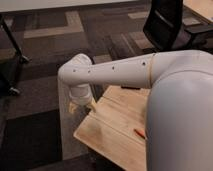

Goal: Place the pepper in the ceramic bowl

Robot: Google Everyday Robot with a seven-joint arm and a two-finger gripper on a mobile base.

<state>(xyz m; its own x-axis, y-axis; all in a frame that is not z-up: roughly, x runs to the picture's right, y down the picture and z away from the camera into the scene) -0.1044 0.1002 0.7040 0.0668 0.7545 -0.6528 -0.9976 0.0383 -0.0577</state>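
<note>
1. Gripper (83,106) hangs below the wrist at the left edge of the table (112,127). Its fingers (74,108) are spread, with nothing between them. Cannot tell whether it is over the wood or just off it.
2. Arm (115,70) crosses the view from the lower right to its bend at upper left. Its bulk covers the right part of the table.
3. Pepper (140,133) lies flat on the wood toward the near side, right against the arm's outline. Only part of it shows. It is well apart from the gripper, with bare wood between them.
4. Bowl is not in view. It may be behind the arm or outside the frame; cannot tell which.
5. Step in hand, as I judge it: the approach, before any grasp. The pepper is not picked up and nothing is placed.
6. Next move calls for:
   - carrying the gripper across the table to a spot above the pepper;
   - turning the wrist so the jaws straddle the slim body across its width;
   - coming down until the tips are nearly on the wood, then closing.
7. Caution: the pepper is thin and low, so a high or off-centre pinch could miss it or roll it away.
8. After the grasp: lift, find the bowl, release low inside it.
9. Chair (167,25) stands on the carpet at upper right, away from the work.
</note>
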